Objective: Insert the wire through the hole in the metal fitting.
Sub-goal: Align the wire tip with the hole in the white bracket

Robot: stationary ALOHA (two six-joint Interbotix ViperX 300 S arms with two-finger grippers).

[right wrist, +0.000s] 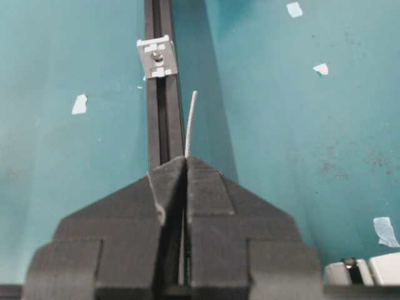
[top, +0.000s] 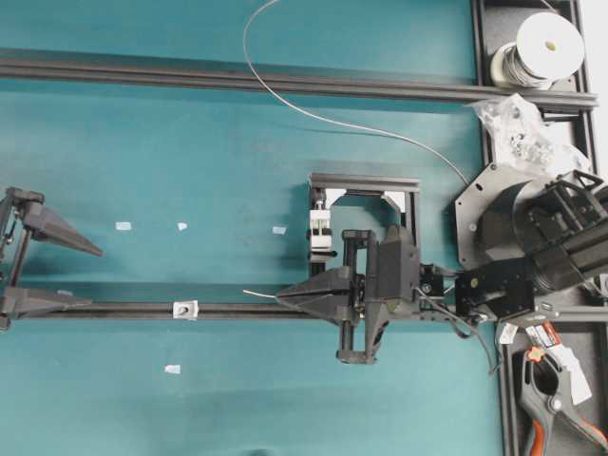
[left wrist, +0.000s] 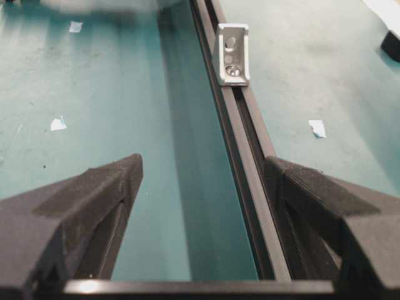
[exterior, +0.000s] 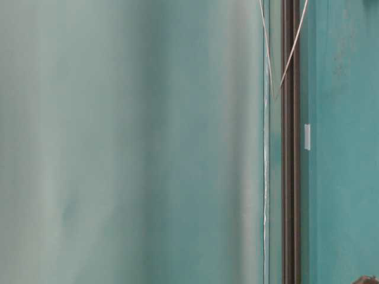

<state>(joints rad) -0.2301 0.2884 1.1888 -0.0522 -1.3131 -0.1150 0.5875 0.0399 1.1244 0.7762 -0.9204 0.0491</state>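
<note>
1. Centrally, a long black rail (top: 142, 309) crosses the green tabletop (top: 190, 152), and everything below is placed against it.
2. On the rail sits the metal fitting (top: 184, 309), a small silvery bracket with a dark hole; the left wrist view shows it standing upright on the rail (left wrist: 232, 53).
3. Right of the fitting, over the rail, the right gripper (top: 285, 296) has its jaws pressed together on the wire (top: 258, 294).
4. A short free end of the wire pokes out of those jaws toward the fitting, well apart from it; in the right wrist view the tip (right wrist: 190, 122) lies just beside the rail, off to one side of the fitting (right wrist: 157, 57).
5. From the gripper the wire loops far above the rail to a spool (top: 543, 47) at the top right.
6. At the rail's left end, the left gripper (top: 90, 275) has its jaws spread wide and holds nothing, 1 finger over the rail and the other off to one side of it.
7. Small white tape scraps (top: 123, 226) lie on either side of the rail.
</note>
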